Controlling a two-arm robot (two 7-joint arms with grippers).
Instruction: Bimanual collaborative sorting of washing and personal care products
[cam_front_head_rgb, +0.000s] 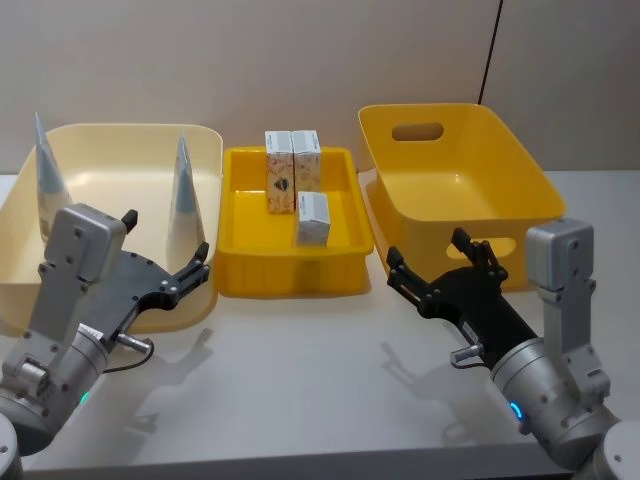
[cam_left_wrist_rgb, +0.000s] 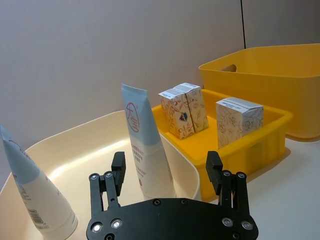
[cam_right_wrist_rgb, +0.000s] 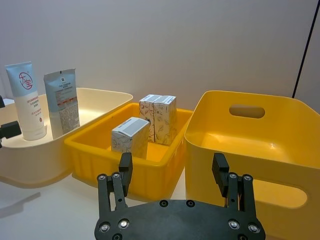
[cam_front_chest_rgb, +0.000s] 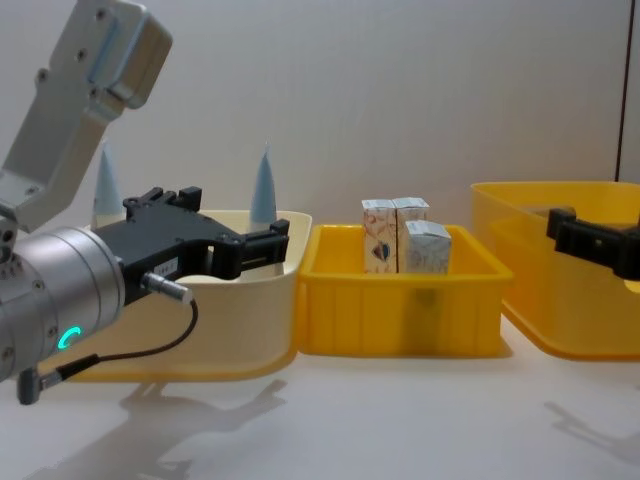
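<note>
By my reading the sorting is either finished or paused at a clean point. Nothing lies loose on the tabletop (cam_front_head_rgb: 300, 390). The left tube (cam_front_head_rgb: 46, 178) and the right tube (cam_front_head_rgb: 183, 200) stand cap-down, crimped ends up, in the cream bin (cam_front_head_rgb: 130, 131). The paired boxes (cam_front_head_rgb: 281, 175) and a third box (cam_front_head_rgb: 313, 220) stand upright in the small yellow tray (cam_front_head_rgb: 290, 282) between the bins. The large yellow bin (cam_front_head_rgb: 500, 200) holds nothing. If the boxes are meant for that bin, three moves remain; if the tray is their home, I have nothing left to do. I cannot settle which from here.

The left gripper (cam_front_head_rgb: 165, 240) hovers just in front of the cream bin and the right gripper (cam_front_head_rgb: 428, 250) just in front of the large yellow bin. Both have their jaws spread wide and empty.

The head view gives me the layout from above: the third box stands nearer me, apart from the pair, and the large bin's floor is bare. From the chest that floor is hidden behind the bin wall, and the tubes are just tips above the cream rim. The right wrist view shows the tubes' printed faces, one with a red logo. The left wrist view shows their caps resting on the bin floor.
</note>
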